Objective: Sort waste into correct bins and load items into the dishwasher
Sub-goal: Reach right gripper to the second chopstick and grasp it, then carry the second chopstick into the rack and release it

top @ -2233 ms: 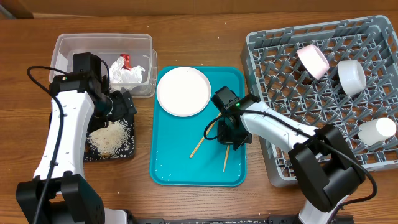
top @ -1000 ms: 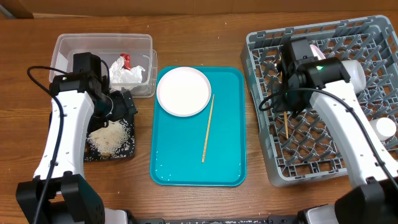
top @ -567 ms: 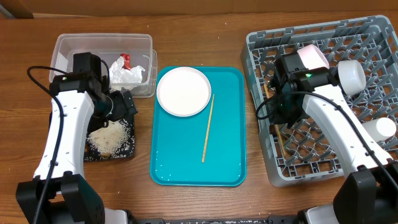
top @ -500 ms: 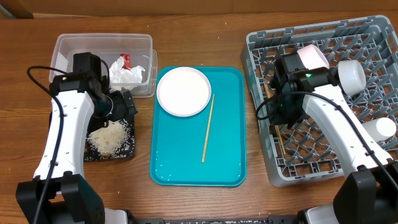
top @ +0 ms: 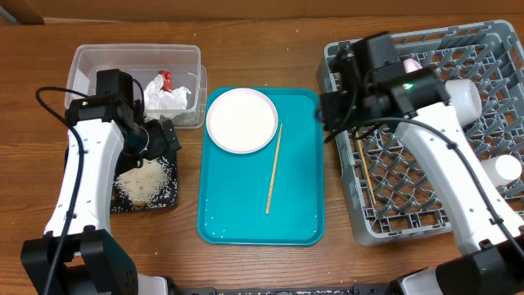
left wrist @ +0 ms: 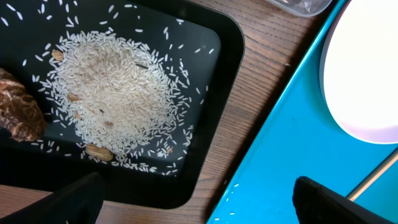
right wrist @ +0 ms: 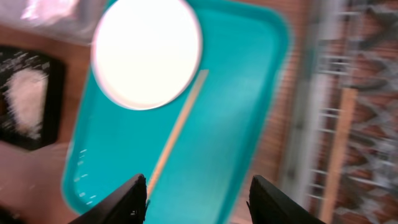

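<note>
The round white plate (top: 241, 120) and one wooden chopstick (top: 273, 168) lie on the teal tray (top: 303, 221). A second chopstick (top: 366, 176) lies in the grey dish rack (top: 491, 49) near its left side. My right gripper (top: 332, 111) is open and empty over the rack's left edge; its wrist view shows the plate (right wrist: 146, 53) and the tray's chopstick (right wrist: 177, 124). My left gripper (top: 160, 139) is open and empty, hovering over the black tray (left wrist: 211, 37) holding rice (left wrist: 112, 99) and a brown lump (left wrist: 18, 112). The napkin (top: 169, 98) with the red scrap (top: 164, 79) lies in the clear tub (top: 90, 61).
A white bowl (top: 464, 100) and a white cup (top: 501, 170) sit in the rack at the right; another bowl (top: 409, 65) is partly hidden by my right arm. The teal tray lies between the black tray and the rack.
My right gripper let go of a chopstick in the rack and moved up and left to the rack's left edge. My left arm has not moved.
</note>
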Robot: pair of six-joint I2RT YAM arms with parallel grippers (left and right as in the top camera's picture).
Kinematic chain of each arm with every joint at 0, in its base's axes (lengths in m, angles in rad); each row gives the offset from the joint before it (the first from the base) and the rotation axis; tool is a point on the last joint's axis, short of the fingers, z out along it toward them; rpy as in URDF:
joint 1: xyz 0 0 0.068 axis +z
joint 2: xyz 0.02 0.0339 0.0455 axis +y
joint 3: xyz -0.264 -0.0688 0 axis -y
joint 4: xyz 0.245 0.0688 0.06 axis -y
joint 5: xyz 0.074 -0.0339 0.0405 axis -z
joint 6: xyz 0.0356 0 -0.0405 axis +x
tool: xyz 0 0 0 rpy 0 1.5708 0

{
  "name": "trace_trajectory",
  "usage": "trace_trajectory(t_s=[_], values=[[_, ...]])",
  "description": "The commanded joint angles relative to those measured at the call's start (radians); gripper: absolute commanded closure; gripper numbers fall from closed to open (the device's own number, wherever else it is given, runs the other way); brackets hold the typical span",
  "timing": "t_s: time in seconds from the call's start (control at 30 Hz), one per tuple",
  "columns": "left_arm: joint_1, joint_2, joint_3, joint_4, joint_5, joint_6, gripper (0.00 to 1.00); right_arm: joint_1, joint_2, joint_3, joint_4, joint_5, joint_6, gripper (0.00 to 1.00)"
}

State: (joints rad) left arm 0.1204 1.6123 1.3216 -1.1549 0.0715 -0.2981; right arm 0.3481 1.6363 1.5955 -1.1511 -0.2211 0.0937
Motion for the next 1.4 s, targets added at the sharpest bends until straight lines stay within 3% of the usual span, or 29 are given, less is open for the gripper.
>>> trace_trajectory(t_s=[0.0, 0.4, 0.67, 0.8, 0.97, 1.1, 1.37], values=[[0.003, 0.005, 0.002, 0.003, 0.007, -0.017, 0.02, 0.074, 0.041, -0.026, 0.029, -0.058, 0.080, 0.44], [0.003, 0.005, 0.002, 0.004, 0.006, -0.016, 0.02, 0.261, 0.362, -0.035, 0.045, 0.048, 0.301, 0.41], [0.003, 0.005, 0.002, 0.004, 0.006, -0.016, 0.01, 0.310, 0.507, -0.037, 0.055, 0.050, 0.304, 0.43], [0.003, 0.005, 0.002, 0.004, 0.006, -0.016, 0.01, 0.311, 0.534, -0.037, 0.039, 0.095, 0.362, 0.58], [0.003, 0.005, 0.002, 0.003, 0.007, -0.016, 0.01, 0.309, 0.534, -0.037, 0.008, 0.141, 0.391, 0.91], [0.003, 0.005, 0.002, 0.003, 0.007, -0.016, 0.01, 0.300, 0.526, -0.032, -0.028, 0.155, 0.377, 0.96], [0.003, 0.005, 0.002, 0.003, 0.006, -0.016, 0.01, 0.232, 0.378, 0.069, -0.182, 0.223, 0.251, 0.96]])
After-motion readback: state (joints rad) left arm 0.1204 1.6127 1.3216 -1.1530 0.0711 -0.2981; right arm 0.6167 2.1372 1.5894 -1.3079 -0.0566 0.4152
